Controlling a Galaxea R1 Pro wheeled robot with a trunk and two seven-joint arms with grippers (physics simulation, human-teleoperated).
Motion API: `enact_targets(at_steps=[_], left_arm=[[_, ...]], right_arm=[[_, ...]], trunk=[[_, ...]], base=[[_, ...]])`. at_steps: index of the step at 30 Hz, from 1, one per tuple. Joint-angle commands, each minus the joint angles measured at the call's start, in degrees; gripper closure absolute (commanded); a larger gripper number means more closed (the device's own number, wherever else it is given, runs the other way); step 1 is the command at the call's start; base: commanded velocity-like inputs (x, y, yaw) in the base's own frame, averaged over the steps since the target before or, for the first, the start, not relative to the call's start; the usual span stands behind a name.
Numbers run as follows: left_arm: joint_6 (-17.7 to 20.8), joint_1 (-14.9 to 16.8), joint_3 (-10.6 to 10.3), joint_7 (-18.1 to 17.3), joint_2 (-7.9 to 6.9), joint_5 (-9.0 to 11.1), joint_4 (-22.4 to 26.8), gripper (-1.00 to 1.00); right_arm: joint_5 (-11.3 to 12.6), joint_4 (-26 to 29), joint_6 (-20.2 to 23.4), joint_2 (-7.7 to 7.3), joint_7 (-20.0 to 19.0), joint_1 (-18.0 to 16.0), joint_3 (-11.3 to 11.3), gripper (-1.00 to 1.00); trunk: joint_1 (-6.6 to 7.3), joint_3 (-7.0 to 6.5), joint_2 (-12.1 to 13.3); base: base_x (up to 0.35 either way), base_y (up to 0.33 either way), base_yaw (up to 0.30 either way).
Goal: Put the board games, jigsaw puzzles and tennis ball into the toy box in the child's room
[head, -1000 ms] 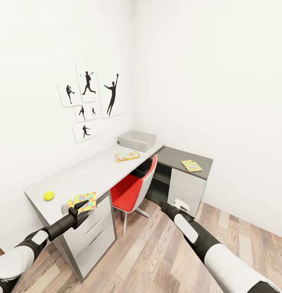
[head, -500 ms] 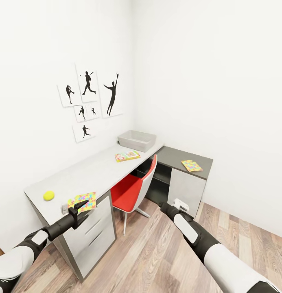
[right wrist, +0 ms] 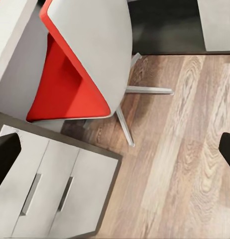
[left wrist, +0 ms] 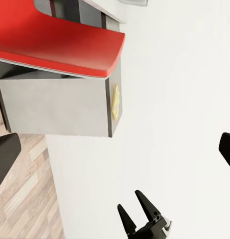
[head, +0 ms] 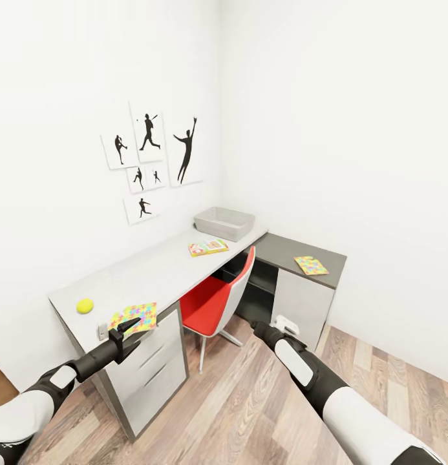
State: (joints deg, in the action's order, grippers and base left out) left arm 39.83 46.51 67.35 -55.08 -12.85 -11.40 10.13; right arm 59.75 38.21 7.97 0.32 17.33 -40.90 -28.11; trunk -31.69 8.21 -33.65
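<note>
The pale grey toy box (head: 225, 223) stands at the far end of the table (head: 152, 271), against the wall. One board game (head: 208, 247) lies flat just in front of it. A jigsaw puzzle (head: 134, 316) rests at the table's near edge, and my left gripper (head: 128, 326) hovers open short of it. The tennis ball (head: 85, 305) sits a little to the left of that puzzle. The second jigsaw puzzle (head: 311, 265) lies on the dark corner section. My right gripper (head: 284, 323) is open over the floor, near the corner cabinet. The bed is out of view.
A red chair (head: 214, 300) is tucked under the table between the white drawers (head: 152, 368) and the corner cabinet (head: 301, 303). Black silhouette pictures (head: 152, 161) hang on the wall. Wood-plank floor (head: 249, 400) lies in front of me.
The whole picture has shifted a little to the right, so the camera has moved. Both arms hold the same pose, and the things on the table lie as before.
</note>
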Motion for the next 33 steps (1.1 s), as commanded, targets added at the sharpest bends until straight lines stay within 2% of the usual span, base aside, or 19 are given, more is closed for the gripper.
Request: enact_targets(at_steps=[1,16,22,33], left_arm=[[0.4,0.1,0.5,-0.3,0.02,-0.6,0.1,-1.0],[0.3,0.1,0.5,-0.3,-0.07,-0.6,0.1,-1.0],[0.3,0.1,0.5,-0.2,0.04,-0.6,0.1,-1.0],[0.1,0.1,0.4,-0.2,0.1,-0.6,0.1,-1.0]], right_arm=[[0.3,0.1,0.1,-0.03,0.4,-0.1,-0.2,-1.0],[0.3,0.1,0.1,0.03,0.4,-0.1,-0.2,-1.0],[0.3,0.1,0.1,0.03,0.4,-0.1,-0.2,-1.0],[0.3,0.1,0.1,0.03,0.4,-0.1,-0.2,-1.0]], trunk=[[-0.02,0.1,-0.1],[-0.02,0.08,-0.1],[-0.02,0.08,-0.1],[-0.02,0.08,-0.1]], base=[[0.0,-0.082,0.122],[0.004,-0.025,0.053],[0.115,-0.141,0.183],[0.055,-0.045,0.031]])
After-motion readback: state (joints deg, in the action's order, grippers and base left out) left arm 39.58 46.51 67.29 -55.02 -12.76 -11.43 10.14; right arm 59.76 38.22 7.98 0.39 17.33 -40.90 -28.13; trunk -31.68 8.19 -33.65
